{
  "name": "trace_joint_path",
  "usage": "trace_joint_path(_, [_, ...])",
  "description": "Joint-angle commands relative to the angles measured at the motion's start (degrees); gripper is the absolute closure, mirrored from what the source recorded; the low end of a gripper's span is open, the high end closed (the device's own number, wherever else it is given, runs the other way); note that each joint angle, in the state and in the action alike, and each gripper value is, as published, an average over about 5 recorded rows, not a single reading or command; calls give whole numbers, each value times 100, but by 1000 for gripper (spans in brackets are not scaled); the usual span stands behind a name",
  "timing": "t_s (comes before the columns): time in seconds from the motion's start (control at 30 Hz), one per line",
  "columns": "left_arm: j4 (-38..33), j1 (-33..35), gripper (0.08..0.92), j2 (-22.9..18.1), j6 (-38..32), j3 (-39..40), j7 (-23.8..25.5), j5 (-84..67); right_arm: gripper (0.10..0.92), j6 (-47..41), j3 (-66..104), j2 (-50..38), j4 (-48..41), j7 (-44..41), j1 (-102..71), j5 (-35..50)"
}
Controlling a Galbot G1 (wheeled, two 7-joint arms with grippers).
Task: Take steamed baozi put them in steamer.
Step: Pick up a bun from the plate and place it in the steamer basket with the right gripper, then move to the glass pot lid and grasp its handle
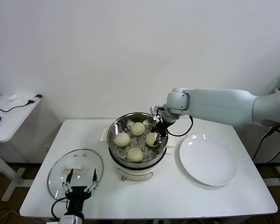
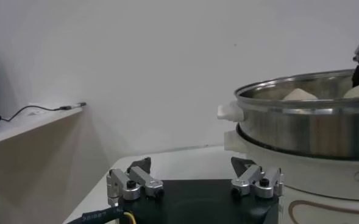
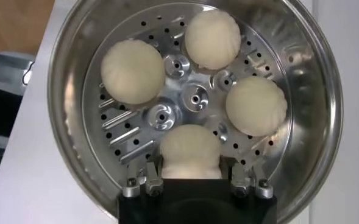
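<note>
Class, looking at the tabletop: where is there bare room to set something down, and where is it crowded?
Bare: the table strip in front of the plate. Crowded: the steamer, holding four baozi and the right gripper; the left gripper hovers over the lid.

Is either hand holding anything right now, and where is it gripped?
The right hand has a bun between its fingers, gripped on opposite sides, down on the steamer tray. The left hand holds nothing, open over the glass lid.
</note>
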Motion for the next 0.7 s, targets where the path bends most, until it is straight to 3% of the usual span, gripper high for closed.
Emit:
trace_joint_path(0.03, [-19, 9, 177, 6, 6, -2, 1, 8, 394, 109, 119, 99, -152, 26, -253, -69])
trace_joint_path(0.27, [-82, 45, 177, 4, 13, -3, 14, 22, 231, 577, 121, -70, -172, -497, -61, -57])
trace_joint_path(0.47, [-147, 76, 177, -3, 40, 5, 55, 41, 203, 939, 437, -478, -188, -843, 264, 274])
trace_joint_path(0.57, [-171, 88, 177, -3, 54, -3, 77, 41, 203, 981, 1083, -816, -240, -381, 79, 714])
trace_joint_path(0.7, [-190, 92, 177, 1, 70, -24, 102, 36, 203, 1088, 2481, -1256, -280, 1270, -701, 763])
